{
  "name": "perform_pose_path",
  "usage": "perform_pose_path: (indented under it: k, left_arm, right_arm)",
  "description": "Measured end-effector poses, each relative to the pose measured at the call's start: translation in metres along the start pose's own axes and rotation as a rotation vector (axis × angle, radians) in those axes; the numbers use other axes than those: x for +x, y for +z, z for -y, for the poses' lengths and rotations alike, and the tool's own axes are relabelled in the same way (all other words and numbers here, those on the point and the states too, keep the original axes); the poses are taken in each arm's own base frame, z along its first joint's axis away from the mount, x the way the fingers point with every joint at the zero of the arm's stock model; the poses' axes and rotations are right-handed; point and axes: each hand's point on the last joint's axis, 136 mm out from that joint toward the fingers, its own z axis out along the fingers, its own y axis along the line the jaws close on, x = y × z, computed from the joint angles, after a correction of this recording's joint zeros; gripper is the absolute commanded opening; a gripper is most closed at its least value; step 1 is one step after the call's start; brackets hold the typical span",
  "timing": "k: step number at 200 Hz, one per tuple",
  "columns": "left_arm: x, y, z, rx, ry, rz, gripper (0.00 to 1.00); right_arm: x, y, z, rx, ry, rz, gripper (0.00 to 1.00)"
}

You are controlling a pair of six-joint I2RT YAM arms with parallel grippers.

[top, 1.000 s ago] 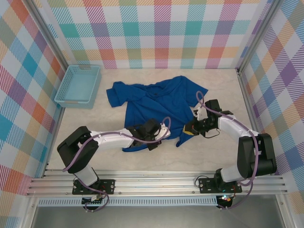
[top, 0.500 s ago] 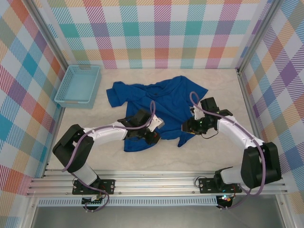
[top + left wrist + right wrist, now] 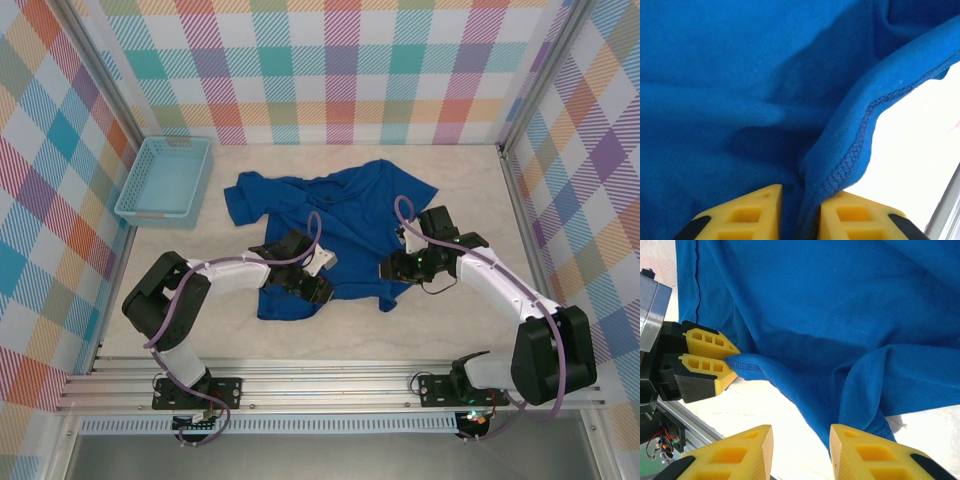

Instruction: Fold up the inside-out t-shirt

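The left gripper [image 3: 800, 192] is resting low on the near edge of the royal-blue t-shirt [image 3: 330, 215]. Its 2 yellow fingers [image 3: 752, 207] are standing a narrow gap apart, and a fold of the stitched hem [image 3: 860, 135] is running down into that gap. I cannot tell whether the jaws are pressing the fold or only flanking it. In the right wrist view the same 2 fingers are showing side by side, with the hem's end sitting right at their tips.

The right gripper [image 3: 800, 429] is hovering over the shirt's near right part with its jaws clearly apart. Pale tabletop is showing between them, and a drooping fold of blue cloth is hanging just beside the inner face of the right-hand finger. Nothing is being clamped there.

From above, the 2 grippers are facing each other across the shirt's near edge, the left arm reaching in from the left and the right arm from the right. The t-shirt is lying crumpled and partly spread in the middle of the beige table [image 3: 450, 330], with 1 sleeve pointing toward the far left. A light blue mesh basket [image 3: 155, 214] is sitting in the far left corner, apart from the shirt. Checkered walls [image 3: 300, 70] are enclosing the table.
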Motion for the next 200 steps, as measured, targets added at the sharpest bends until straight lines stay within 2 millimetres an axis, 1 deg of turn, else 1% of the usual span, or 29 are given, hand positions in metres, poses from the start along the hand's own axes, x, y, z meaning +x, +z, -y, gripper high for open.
perform_pose_path:
  k: [30, 104, 136, 167, 179, 200]
  left_arm:
    - [0.0, -0.001, -0.001, 0.008, -0.007, -0.001, 0.32]
    - [-0.002, -0.004, -0.006, 0.007, -0.021, 0.007, 0.34]
    - [-0.004, -0.007, -0.01, 0.008, -0.037, 0.016, 0.37]
    - [-0.006, -0.009, -0.008, 0.024, -0.041, 0.022, 0.4]
    - [-0.005, -0.009, -0.007, 0.029, -0.041, 0.021, 0.4]
    - [-0.005, -0.009, -0.007, 0.03, -0.041, 0.02, 0.31]
  right_arm:
    - [0.0, 0.0, 0.0, 0.0, 0.0, 0.0, 0.34]
    - [0.001, 0.002, 0.001, 0.003, 0.003, -0.01, 0.33]
    - [0.001, 0.003, 0.001, 0.003, 0.003, -0.012, 0.32]
    - [0.001, 0.003, 0.001, 0.003, 0.002, -0.013, 0.31]
    - [0.002, 0.004, 0.001, 0.003, 0.003, -0.014, 0.31]
    - [0.002, 0.004, 0.001, 0.003, 0.003, -0.014, 0.31]
